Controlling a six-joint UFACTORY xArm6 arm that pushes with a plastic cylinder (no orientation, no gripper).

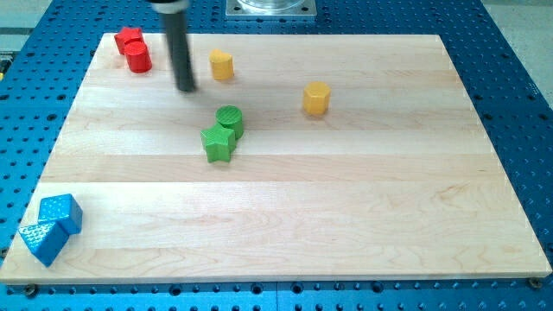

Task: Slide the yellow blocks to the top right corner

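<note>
Two yellow blocks (222,65) (316,98) untouched; my tip (186,88) seemingly just left of nearer one, bare, grasping nothing.

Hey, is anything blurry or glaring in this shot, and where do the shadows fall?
Camera view: the rod is softly blurred down to my tip; yellow blocks and board look sharp; lighting is even, no strong glare; only faint shadows hug the blocks.

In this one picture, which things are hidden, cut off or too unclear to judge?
- Camera view, the rod: its upper part is cut off by the view's top edge; my tip shows, left of the nearer yellow block.
- The two red blocks: they overlap, so their shapes are unclear.
- The two blue blocks: whether they touch cannot be told.
- The metal plate: cut off by the top edge.
</note>
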